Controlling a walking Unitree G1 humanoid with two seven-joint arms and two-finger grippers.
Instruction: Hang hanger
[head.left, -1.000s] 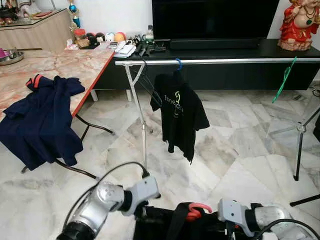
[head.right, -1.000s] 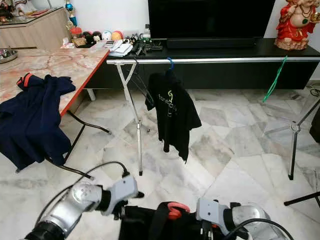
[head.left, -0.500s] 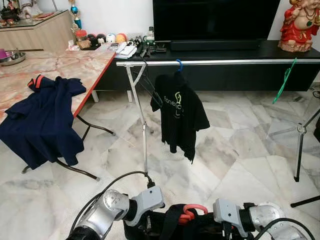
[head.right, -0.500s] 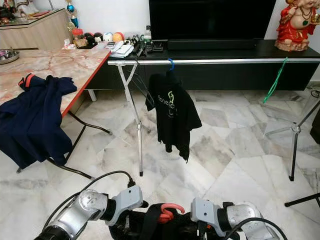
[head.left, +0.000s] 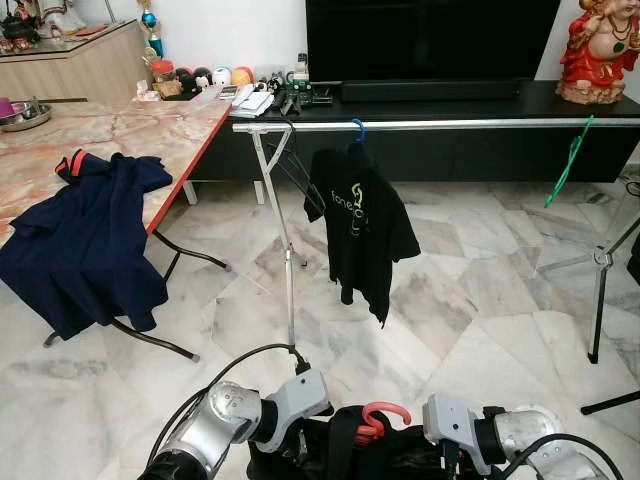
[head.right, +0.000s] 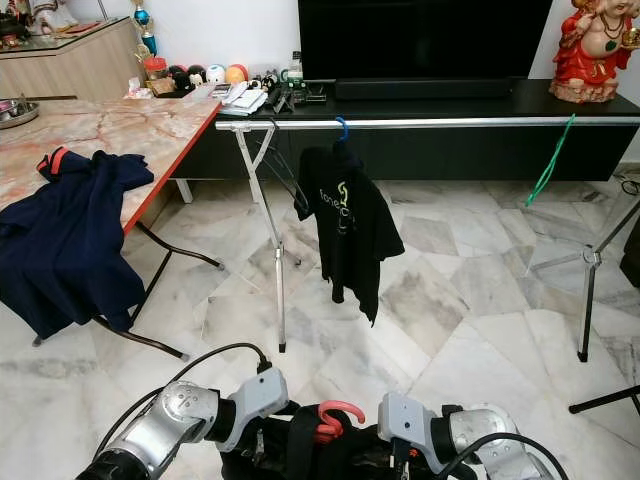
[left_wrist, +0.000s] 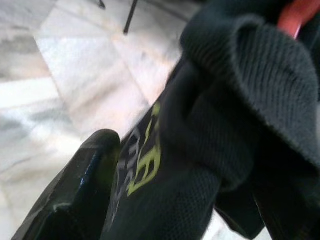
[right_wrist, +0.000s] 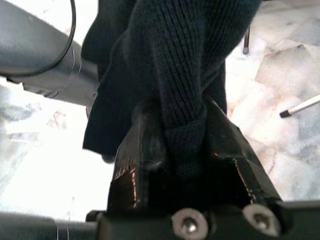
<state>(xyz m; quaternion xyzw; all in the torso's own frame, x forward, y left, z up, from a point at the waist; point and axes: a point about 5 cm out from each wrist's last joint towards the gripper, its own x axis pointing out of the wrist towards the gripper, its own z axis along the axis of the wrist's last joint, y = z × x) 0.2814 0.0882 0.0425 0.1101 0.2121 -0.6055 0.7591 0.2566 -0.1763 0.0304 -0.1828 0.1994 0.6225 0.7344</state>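
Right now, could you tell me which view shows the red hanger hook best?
The left eye view: the red hanger hook pokes whole out of the black shirt. The right eye view shows it much the same. The left wrist view catches a red sliver at its edge.

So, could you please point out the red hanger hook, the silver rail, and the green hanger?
red hanger hook (head.left: 378, 415), left eye view, on the top of its curve.
silver rail (head.left: 470, 124), left eye view, on the middle of the bar.
green hanger (head.left: 567, 165), left eye view, on its slanted side.
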